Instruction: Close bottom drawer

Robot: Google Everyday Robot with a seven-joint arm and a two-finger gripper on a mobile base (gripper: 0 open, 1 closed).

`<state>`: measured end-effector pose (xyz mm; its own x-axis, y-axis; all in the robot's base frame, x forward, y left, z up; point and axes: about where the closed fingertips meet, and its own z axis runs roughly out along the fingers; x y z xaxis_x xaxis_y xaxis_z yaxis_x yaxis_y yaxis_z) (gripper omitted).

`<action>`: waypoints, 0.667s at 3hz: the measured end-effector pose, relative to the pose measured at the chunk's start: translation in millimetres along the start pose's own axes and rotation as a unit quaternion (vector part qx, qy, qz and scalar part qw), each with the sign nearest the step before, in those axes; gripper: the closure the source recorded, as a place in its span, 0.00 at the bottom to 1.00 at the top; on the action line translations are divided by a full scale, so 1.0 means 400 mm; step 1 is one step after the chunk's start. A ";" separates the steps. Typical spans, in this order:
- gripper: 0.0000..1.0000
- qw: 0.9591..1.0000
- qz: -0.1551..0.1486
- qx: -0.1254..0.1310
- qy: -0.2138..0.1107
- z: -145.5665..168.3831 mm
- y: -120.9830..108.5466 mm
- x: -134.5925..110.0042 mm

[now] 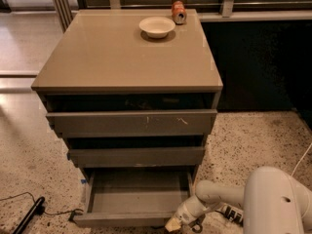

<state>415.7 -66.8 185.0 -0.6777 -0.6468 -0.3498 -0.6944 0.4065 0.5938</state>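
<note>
The bottom drawer (131, 221) stands pulled out from the grey-taupe cabinet, its grey box interior showing and its plain flat front near the lower edge of the camera view. My gripper (183, 222) sits low on the floor side, at the right end of that drawer front, on the end of the white arm (219, 195). Above it are the medium-width drawer front (136, 156) and the widest, scratched one (131, 122), both slightly out.
On the cabinet top (97, 57) sit a white bowl (156, 26) and an orange can (178, 12) at the back. A black cable (29, 213) lies on the speckled floor at left. A white cable (302, 162) runs along the right.
</note>
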 end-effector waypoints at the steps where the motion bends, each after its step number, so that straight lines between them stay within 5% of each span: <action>1: 1.00 1.000 0.003 0.005 -0.004 -0.001 -0.002 -0.002; 2: 1.00 0.999 0.003 0.025 -0.034 0.006 -0.019 -0.050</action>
<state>433.9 -55.2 185.8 -0.6958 -0.5996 -0.3954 -0.7001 0.4431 0.5600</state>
